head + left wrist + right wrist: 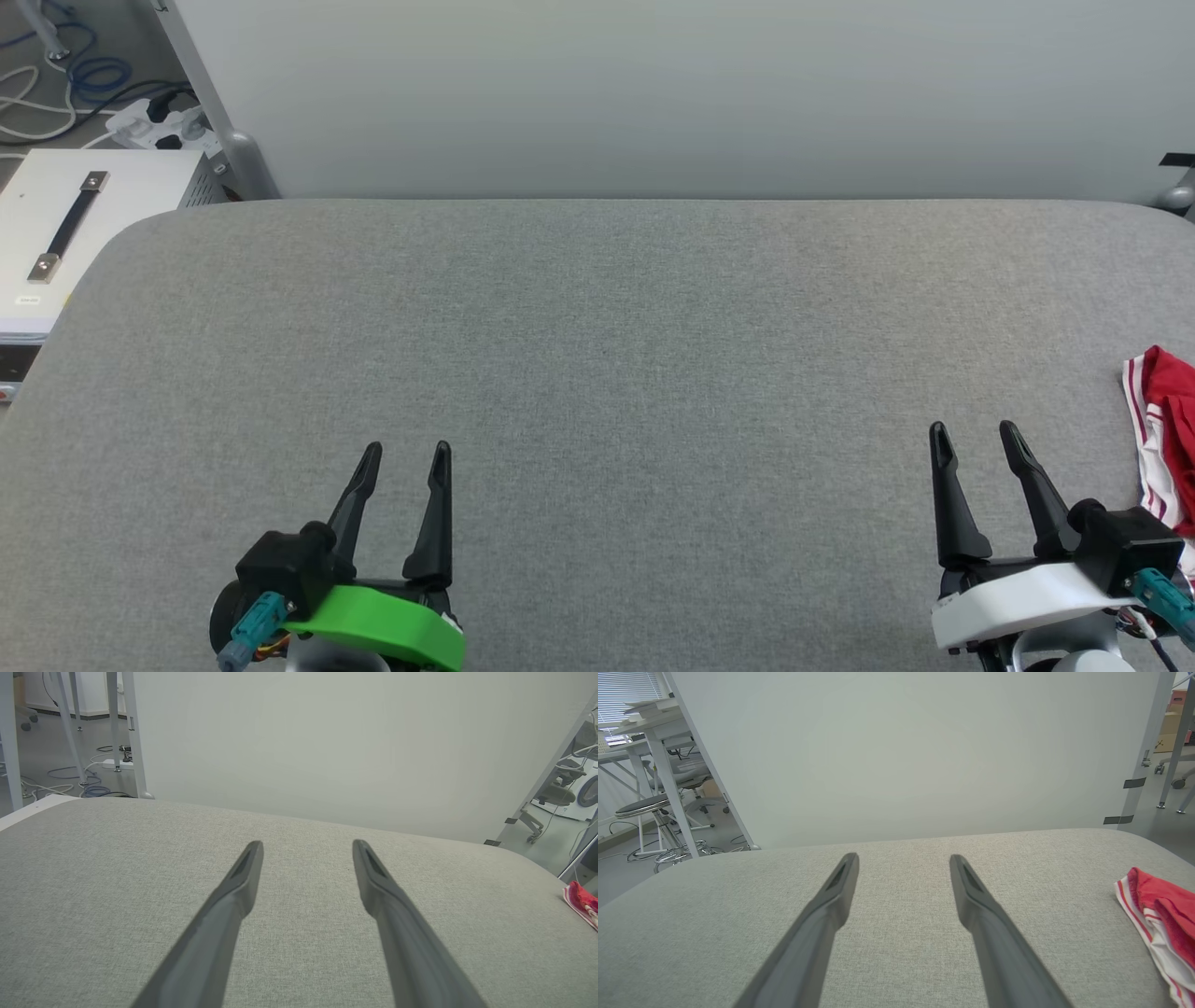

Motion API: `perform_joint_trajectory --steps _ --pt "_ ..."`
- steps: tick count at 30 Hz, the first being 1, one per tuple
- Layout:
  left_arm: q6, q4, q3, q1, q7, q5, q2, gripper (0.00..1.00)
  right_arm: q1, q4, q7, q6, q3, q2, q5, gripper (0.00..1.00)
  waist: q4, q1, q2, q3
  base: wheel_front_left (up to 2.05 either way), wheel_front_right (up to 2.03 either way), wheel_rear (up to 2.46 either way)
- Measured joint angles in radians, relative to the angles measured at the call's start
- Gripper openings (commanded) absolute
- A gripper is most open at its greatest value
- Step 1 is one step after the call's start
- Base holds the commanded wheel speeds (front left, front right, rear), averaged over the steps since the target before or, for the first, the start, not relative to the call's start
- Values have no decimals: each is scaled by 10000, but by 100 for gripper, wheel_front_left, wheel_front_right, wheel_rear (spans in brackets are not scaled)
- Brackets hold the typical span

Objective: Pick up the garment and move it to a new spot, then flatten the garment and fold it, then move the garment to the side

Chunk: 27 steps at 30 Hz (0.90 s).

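Note:
The garment (pixel 1167 439), red with white and red-striped trim, lies bunched at the right edge of the grey padded table (pixel 597 373), partly cut off by the head view's border. The same cloth shows as the garment (pixel 1160 914) in the right wrist view and as a small red patch, the garment (pixel 581 903), in the left wrist view. My right gripper (pixel 976 436) stands open just left of it, apart from the cloth, with nothing between its fingers. My left gripper (pixel 408 453) is open and empty near the front left of the table.
A pale partition wall (pixel 653 93) rises behind the table's far edge. A white box with a black handle (pixel 70 224) stands off the table's left side, with cables and a power strip (pixel 149 126) on the floor behind it. Stools and desk legs (pixel 658 812) stand beyond.

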Motion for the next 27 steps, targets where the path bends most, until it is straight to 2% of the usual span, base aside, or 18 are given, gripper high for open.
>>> perform_joint_trajectory --steps 15,16,27 --pt "0 -445 23 -6 0 -33 -2 100 -5 12 -29 0 -75 0 4 100 -33 0 0 38 0 0 0" --pt "0 -495 35 -11 4 -36 0 0 -5 12 -27 0 -75 0 4 0 -34 0 0 41 0 0 0" --pt "46 -481 31 -10 128 42 2 0 -5 2 109 0 -71 2 -75 0 -53 0 0 30 0 0 0"
